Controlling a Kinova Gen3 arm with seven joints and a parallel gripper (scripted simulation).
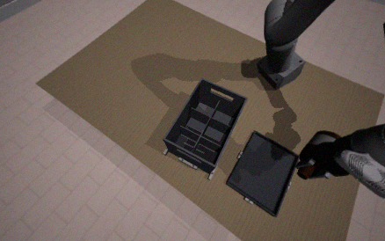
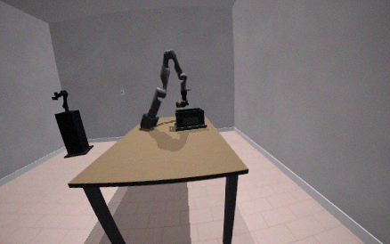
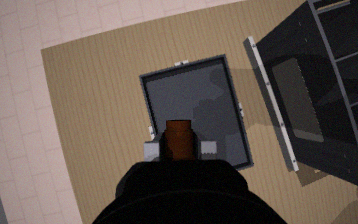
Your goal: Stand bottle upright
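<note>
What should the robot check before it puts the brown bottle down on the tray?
1. Bottle held between the fingers: ok.
2. Bottle above the tray: ok in the wrist view; the top view places it at the tray's edge.
3. Bottle upright: cannot tell.
4. Tray flat on the table, not held: ok.
5. Crate beside the tray, untouched by the arm: ok.
6. Gap between bottle bottom and tray: cannot tell.
</note>
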